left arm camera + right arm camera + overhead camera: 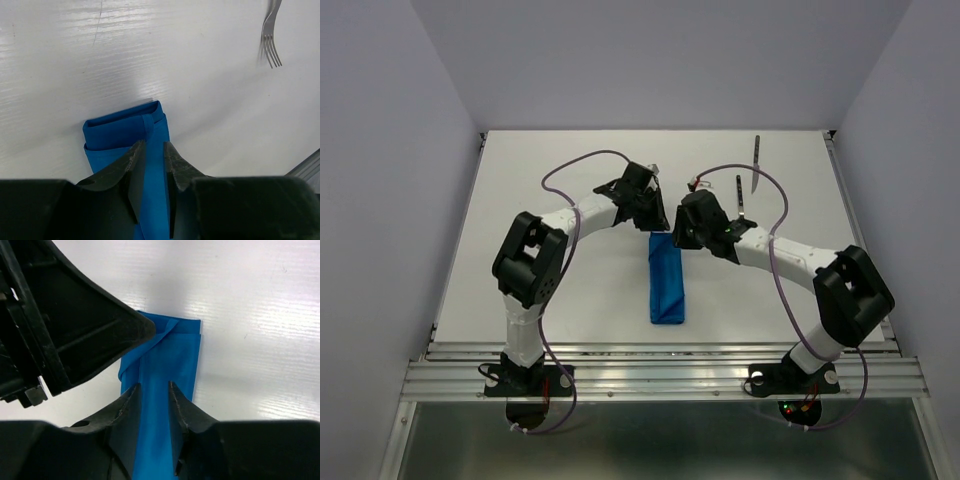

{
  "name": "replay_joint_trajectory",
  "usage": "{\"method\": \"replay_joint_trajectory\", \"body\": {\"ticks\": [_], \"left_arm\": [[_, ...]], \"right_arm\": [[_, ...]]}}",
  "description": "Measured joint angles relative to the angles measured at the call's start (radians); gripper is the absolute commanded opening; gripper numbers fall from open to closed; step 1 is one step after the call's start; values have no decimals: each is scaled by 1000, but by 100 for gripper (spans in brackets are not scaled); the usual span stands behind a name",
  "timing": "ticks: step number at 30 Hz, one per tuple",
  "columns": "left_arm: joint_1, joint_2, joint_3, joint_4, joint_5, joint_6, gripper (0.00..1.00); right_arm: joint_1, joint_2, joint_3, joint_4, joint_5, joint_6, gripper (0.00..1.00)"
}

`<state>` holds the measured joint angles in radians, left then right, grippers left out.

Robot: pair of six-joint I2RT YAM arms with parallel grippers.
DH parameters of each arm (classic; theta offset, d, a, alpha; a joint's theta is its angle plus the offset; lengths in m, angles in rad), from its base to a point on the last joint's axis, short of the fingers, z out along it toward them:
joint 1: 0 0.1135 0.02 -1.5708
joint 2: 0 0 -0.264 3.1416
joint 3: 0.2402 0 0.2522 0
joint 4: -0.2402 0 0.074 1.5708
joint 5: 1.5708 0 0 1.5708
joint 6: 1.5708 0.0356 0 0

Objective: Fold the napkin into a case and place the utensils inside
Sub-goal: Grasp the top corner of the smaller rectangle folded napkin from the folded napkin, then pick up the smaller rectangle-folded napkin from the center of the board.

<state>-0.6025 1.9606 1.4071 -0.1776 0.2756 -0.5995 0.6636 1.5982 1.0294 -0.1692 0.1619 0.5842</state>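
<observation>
Napkin (666, 285) is already folded into a narrow flat strip mid-desk. Its long axis runs near-far and it looks close to case shape. Desk (590, 300) is white.

Both arms meet over the strip's far end. The left gripper (152, 147) sits above the far-left part of that end with its jaws a narrow gap apart. Flat blue cloth shows through the gap, and nothing looks pinched up between the fingers. The right gripper (155, 387) is the same: a narrow gap, with cloth lying flat under it and no visible clamp. The two grippers are just beside each other, and the left one's black body fills the upper left of the right wrist view. I can't tell whether the fingertips touch the cloth or hover.

The far end shows stacked layers and a loose flap across the top edge. My guess is that this is the mouth of the case.

Both utensils are out and not yet inside. The fork (742, 200) lies just right of the right gripper and a bit farther. The knife (755, 170) is farther still, toward the far-right of the desk. Each runs roughly near-far, about parallel to the strip.

Key relation: the utensils lie right and far of the case mouth, so the right arm is clearly nearer, and the fork is the closest pick. The left arm is placed to hold or lift the mouth. Since the axes already match, little turning should be needed.
</observation>
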Motion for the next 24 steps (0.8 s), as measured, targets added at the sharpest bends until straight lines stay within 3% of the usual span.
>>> {"method": "replay_joint_trajectory", "body": {"ticks": [2, 10, 24], "left_arm": [[0, -8, 0, -6, -2, 0, 32], [16, -61, 0, -60, -41, 13, 33], [184, -312, -229, -51, -93, -7, 33]], "right_arm": [[16, -3, -5, -16, 14, 0, 49], [106, -35, -18, -71, 76, 18, 59], [278, 124, 84, -199, 204, 53, 59]]}}
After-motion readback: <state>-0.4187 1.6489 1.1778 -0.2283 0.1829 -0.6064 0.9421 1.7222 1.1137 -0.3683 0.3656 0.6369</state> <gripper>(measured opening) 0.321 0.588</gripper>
